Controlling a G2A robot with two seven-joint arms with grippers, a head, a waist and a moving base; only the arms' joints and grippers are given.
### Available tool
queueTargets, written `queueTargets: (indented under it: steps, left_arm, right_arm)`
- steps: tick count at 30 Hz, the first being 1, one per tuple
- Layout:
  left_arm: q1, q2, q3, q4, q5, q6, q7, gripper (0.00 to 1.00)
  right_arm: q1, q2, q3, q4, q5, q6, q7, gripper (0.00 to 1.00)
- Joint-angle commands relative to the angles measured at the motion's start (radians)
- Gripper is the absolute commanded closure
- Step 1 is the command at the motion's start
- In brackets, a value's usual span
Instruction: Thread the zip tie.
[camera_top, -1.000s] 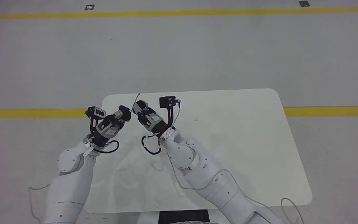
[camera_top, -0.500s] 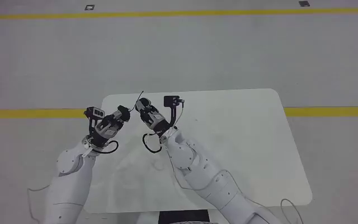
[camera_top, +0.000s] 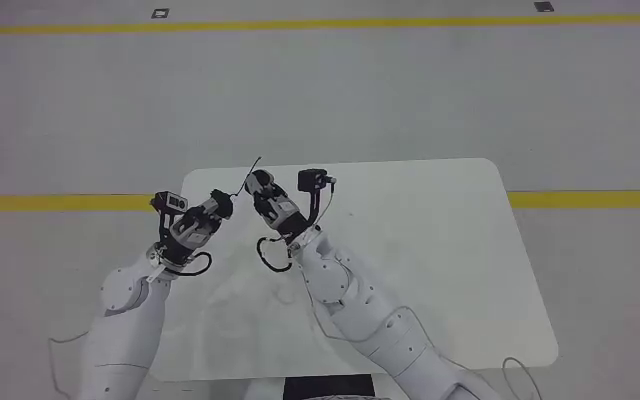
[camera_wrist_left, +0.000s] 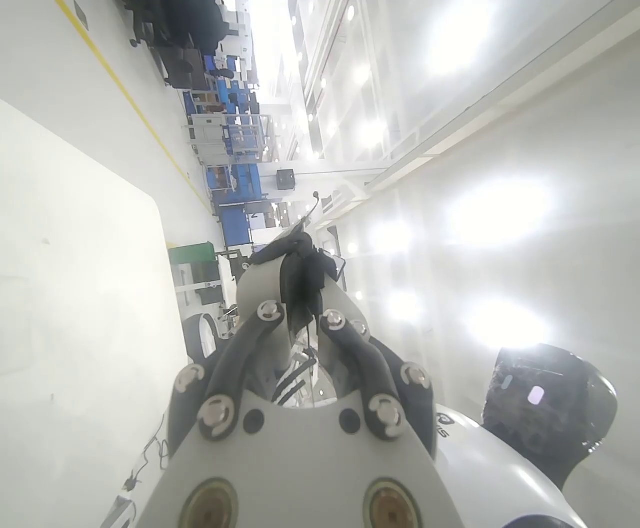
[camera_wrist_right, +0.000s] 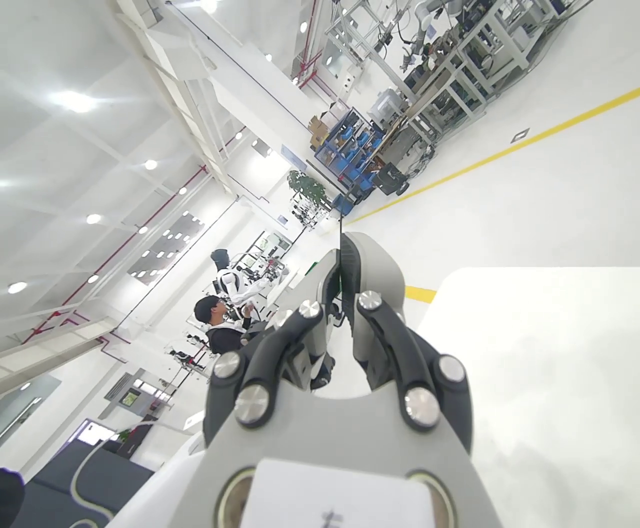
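Zip tie (camera_wrist_right: 341, 230) in tight pinch of left gripper (camera_wrist_left: 300, 242) and right gripper (camera_wrist_right: 342, 250) above table (camera_wrist_right: 525, 350).

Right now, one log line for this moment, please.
left claw: shut on zip tie | right claw: shut on zip tie | both above table corner

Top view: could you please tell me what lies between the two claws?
The thin black zip tie rises between the left claw and right claw, in the top view.
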Motion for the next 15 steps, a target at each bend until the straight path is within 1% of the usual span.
queueTargets:
  steps: [1, 15]
  left_arm:
    - [0.000, 0.000, 0.000, 0.000, 0.000, 0.000, -0.001, 1.00]
    - [0.001, 0.001, 0.001, -0.002, 0.007, 0.000, -0.005, 1.00]
  right_arm:
    - [-0.002, 0.000, 0.002, -0.002, -0.004, 0.000, -0.005, 1.00]
    - [0.001, -0.001, 0.001, 0.000, -0.010, 0.001, 0.009, 1.00]
